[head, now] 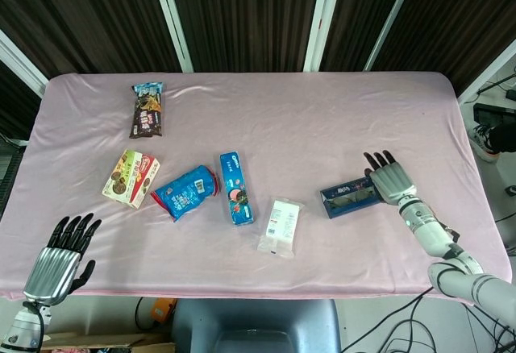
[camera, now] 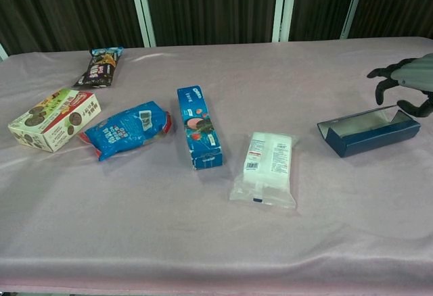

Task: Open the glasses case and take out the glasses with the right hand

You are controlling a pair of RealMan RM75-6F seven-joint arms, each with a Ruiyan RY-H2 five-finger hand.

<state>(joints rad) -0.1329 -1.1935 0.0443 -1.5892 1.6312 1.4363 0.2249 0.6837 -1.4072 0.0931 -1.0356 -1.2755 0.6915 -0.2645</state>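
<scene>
Glasses case [camera: 367,132] sat on the right side of the desk [head: 322,119], on wrinkled pink cloth: a long, dark blue, rigid box, open on top, pale lining showing. Couldn't tell what was inside. Right robot hand [camera: 404,82] hovered at its far end, metal fingers curled loosely, gripping nothing. Left robot hand [head: 60,256] sat over the near-left corner, fingers spread, empty. Glossy blue snack bag [camera: 126,129] lay left of centre.

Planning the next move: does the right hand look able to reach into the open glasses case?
Probably yes. The right hand hovers right at the far end of the glasses case, whose open top has nothing over it.
</scene>
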